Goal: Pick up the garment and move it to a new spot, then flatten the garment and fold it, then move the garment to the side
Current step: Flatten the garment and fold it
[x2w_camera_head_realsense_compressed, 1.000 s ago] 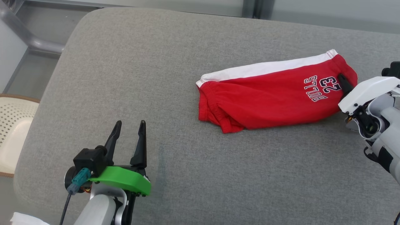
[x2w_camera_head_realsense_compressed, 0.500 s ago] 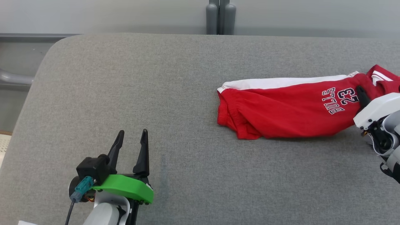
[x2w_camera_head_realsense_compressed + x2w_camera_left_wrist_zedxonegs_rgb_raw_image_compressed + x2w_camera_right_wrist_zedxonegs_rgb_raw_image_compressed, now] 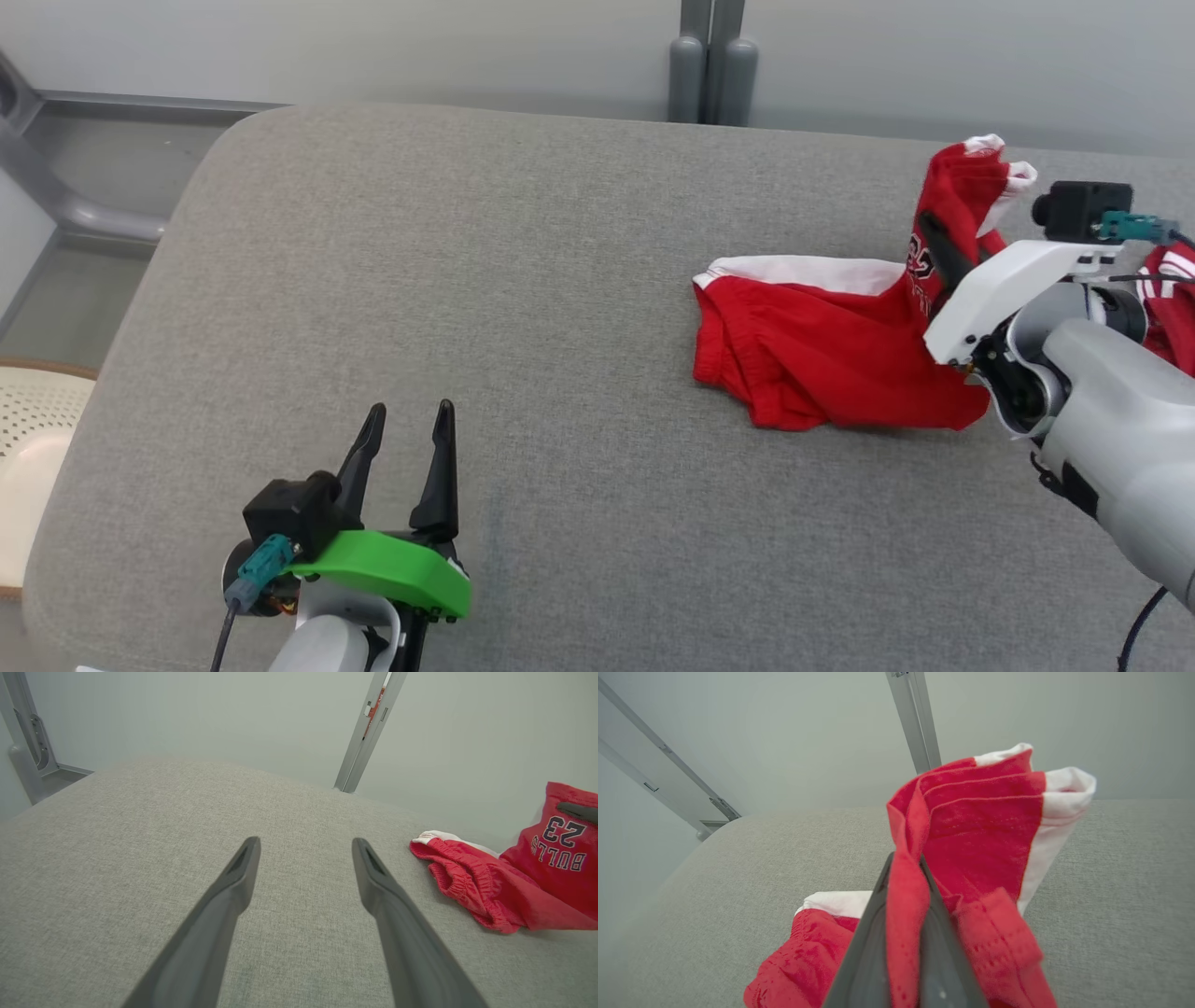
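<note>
Since a second ago our right tool [image 3: 935,238] has pulled the printed end of the red-and-white cotton basketball shorts [image 3: 822,355] up off the grey fabric-covered counter [image 3: 467,280]. It's clamped on a bunched fold of that cloth, and the gathered elastic end still lies on the counter. Long axis now runs from that pinch down and left toward our left tool [image 3: 411,411], which sits spread and empty, well apart from the shorts. We judge the fold belongs to the right arm, and it needs to bring the lifted end over onto the end that stays lying.
</note>
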